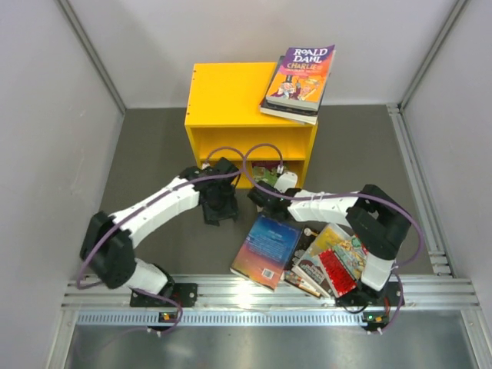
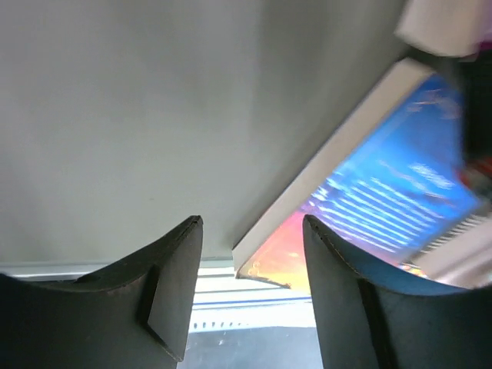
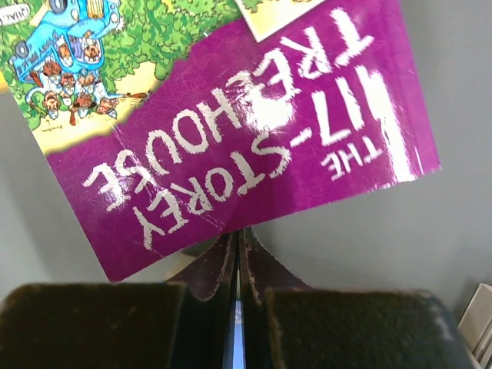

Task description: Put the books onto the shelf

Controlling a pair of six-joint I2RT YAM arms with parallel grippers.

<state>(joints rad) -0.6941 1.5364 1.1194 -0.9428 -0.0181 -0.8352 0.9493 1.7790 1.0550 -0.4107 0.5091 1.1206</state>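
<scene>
My right gripper (image 3: 237, 265) pinched the purple Treehouse book (image 3: 231, 131) edge-on at the yellow shelf (image 1: 231, 104); my left gripper (image 2: 252, 261) hung open, empty, beside the blue book (image 1: 265, 250) on the table.

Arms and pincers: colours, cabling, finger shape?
Both arms have white link shells with black joints and black bases. A purple cable loops along each. Left pincer: two dark, curved, tapering fingers. Right pincer: dark matte fingers on a black blocky body.
</scene>
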